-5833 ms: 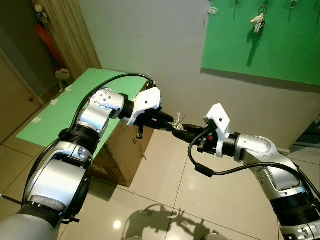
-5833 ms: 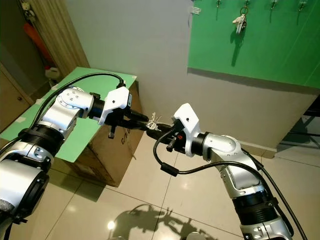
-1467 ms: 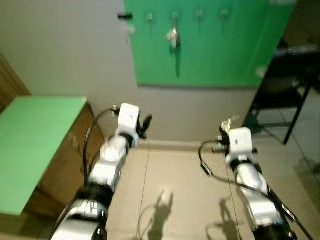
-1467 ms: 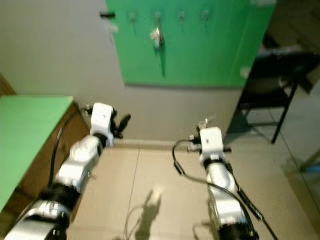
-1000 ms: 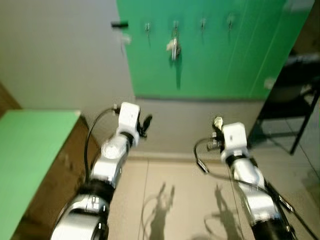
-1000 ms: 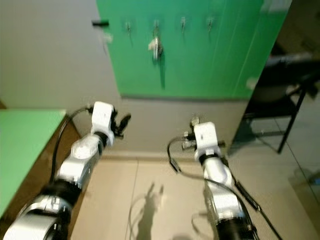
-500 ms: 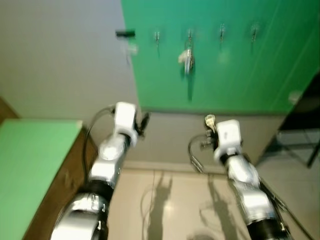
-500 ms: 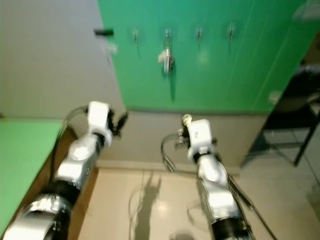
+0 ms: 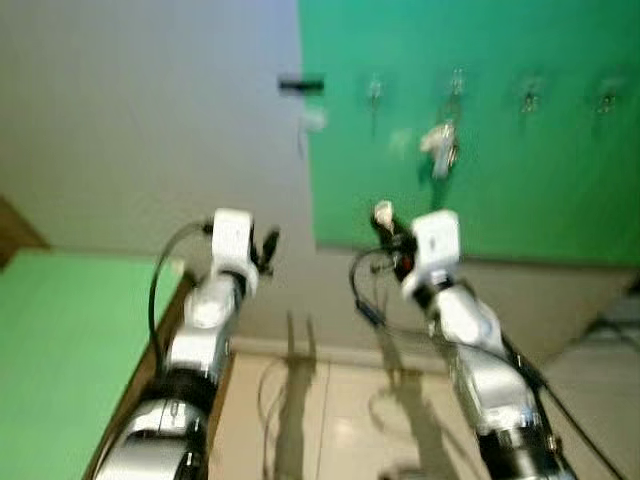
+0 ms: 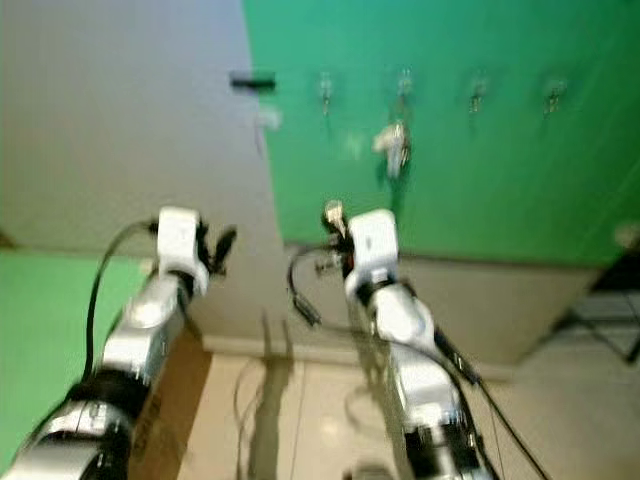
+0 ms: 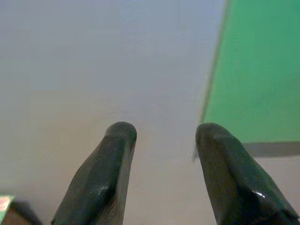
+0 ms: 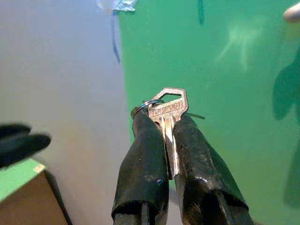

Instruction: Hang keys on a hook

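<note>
Pinching the keys (image 12: pixel 165 123) tight, my right gripper (image 12: pixel 165 136) should raise their ring to a free hook (image 9: pixel 374 90); left gripper (image 11: pixel 159 133) gapes empty.

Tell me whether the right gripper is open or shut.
Shut. In the right wrist view the right gripper has its two black fingers pressed together on a silver key, whose head and ring stick out above the fingertips.

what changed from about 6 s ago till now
Then both tools met at the keys beside the box. Now the left tool has let go and is open and empty, and the right tool alone is shut on the keys, raised toward the green board. The camera has turned to face the board. The other bunch of keys hangs on its hook as before.
</note>
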